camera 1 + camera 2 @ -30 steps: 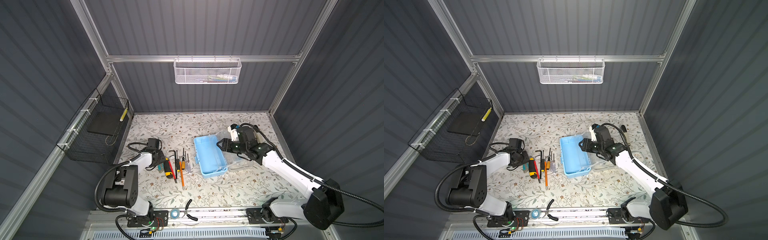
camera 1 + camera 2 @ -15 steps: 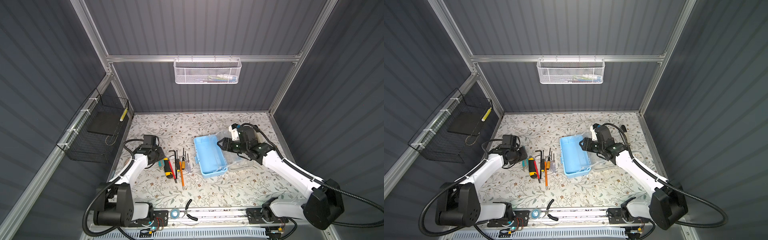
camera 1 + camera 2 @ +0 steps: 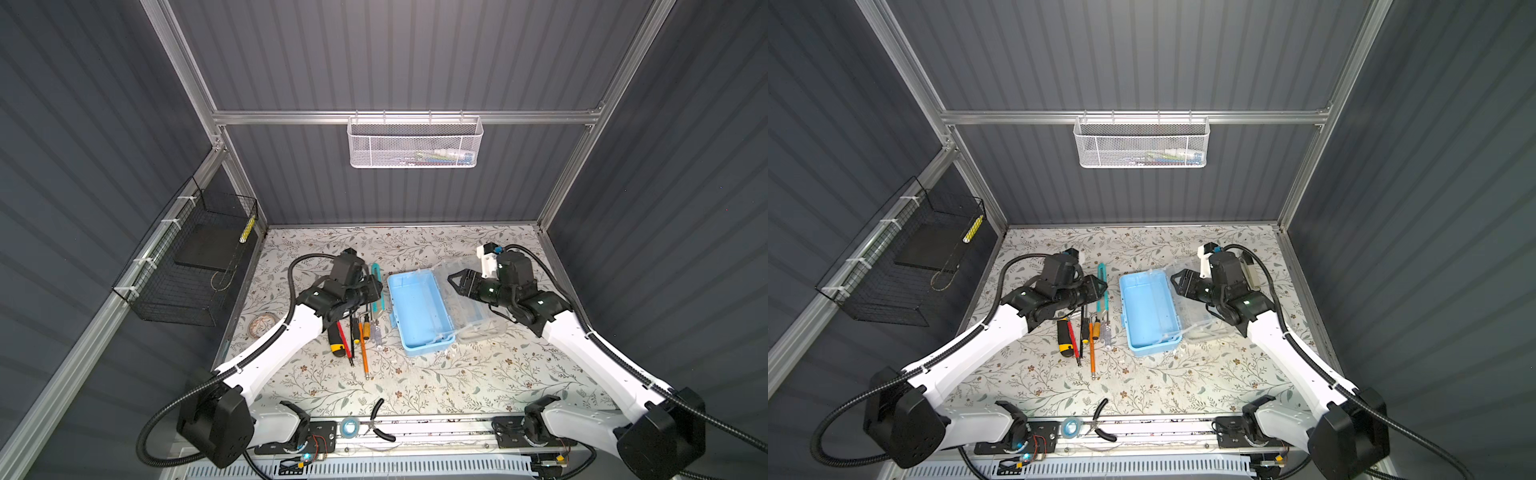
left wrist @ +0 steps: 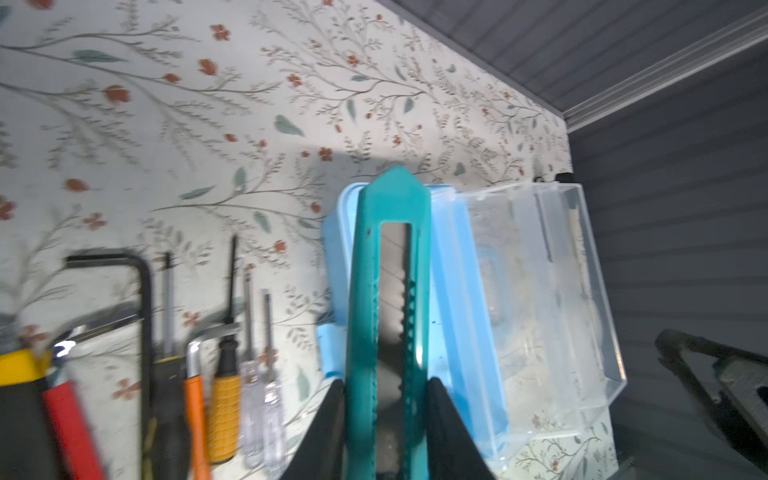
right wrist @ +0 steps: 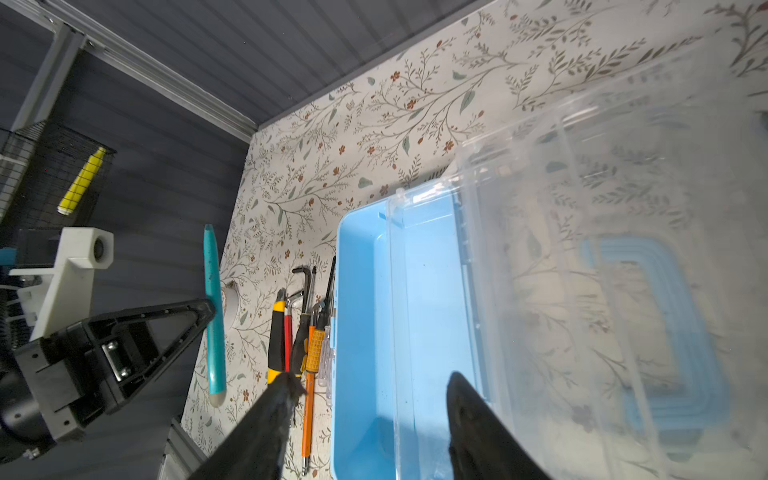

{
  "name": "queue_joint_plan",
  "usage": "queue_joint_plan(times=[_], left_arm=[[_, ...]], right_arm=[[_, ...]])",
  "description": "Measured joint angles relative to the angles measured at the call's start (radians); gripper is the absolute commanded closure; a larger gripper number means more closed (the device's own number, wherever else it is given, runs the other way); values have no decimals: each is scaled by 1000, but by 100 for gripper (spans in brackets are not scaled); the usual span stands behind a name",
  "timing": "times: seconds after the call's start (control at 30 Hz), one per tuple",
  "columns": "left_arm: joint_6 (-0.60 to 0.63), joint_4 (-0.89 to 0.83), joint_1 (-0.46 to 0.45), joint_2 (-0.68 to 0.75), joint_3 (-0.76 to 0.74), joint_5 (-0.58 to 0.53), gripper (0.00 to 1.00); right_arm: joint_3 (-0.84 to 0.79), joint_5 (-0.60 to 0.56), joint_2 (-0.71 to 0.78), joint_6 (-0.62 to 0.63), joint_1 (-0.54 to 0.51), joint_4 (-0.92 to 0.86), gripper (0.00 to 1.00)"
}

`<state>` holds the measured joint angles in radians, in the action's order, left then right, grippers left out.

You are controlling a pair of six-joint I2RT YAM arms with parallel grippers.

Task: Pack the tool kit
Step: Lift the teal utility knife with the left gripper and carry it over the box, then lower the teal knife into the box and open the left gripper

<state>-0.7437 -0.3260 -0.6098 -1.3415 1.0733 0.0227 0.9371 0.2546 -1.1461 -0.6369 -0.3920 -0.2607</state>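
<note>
1. The blue box (image 3: 417, 307) (image 3: 1148, 307) lay open on the flowered counter (image 3: 415, 382). Its inside was bare. Its clear lid (image 3: 473, 320) (image 5: 582, 249) was swung out on the box's right side.
2. The left claw (image 3: 373, 286) (image 4: 386, 386) was closed narrow on a teal knife (image 3: 376, 270) (image 4: 388, 291), just left of the box's far left corner. The knife ran lengthwise alongside the box's left wall. In the left wrist view the black fingers (image 4: 328, 415) pressed both sides of the knife.
3. The right claw (image 3: 455, 282) (image 5: 370, 382) hung over the seam between box and lid, pointing toward the box. Its fingers (image 5: 270, 424) stood apart with nothing plainly gripped between them. They did not touch the lid.
4. Left of the box, beside its near half, a row of tools lay side by side on the counter:
   - a yellow-and-black handle (image 3: 336, 345)
   - a red one next to it
   - an orange screwdriver (image 3: 363, 349)
   - a black hex key (image 4: 143, 311)
   - two small clear-handled drivers (image 4: 266, 415), nearest the box
5. Well in front of the box, pliers (image 3: 374, 415) and a roll of tape (image 3: 350, 427) lay at the counter's front edge.
6. A white mesh basket (image 3: 415, 145) hung on the wall behind the box. A black wire basket (image 3: 195, 266) hung on the wall far to the box's left.
</note>
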Motion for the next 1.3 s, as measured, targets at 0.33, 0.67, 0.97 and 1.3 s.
queue_joint_plan(times=[0.33,0.67,0.97,1.3], left_arm=[[-147,236,-187,-255,124,-30,90],[-268,353,-278,-446,190,-68,89],[-363,398,-279,-504,190,-84,88],[-411,419,-279,-602,236,-47,62]], right_arm=[[-23,11,81,-3,56,-6,40],[-77,23,122,-2,84,-23,40],[-101,35,150,-2,108,-32,40],[-116,39,166,1,114,-32,40]])
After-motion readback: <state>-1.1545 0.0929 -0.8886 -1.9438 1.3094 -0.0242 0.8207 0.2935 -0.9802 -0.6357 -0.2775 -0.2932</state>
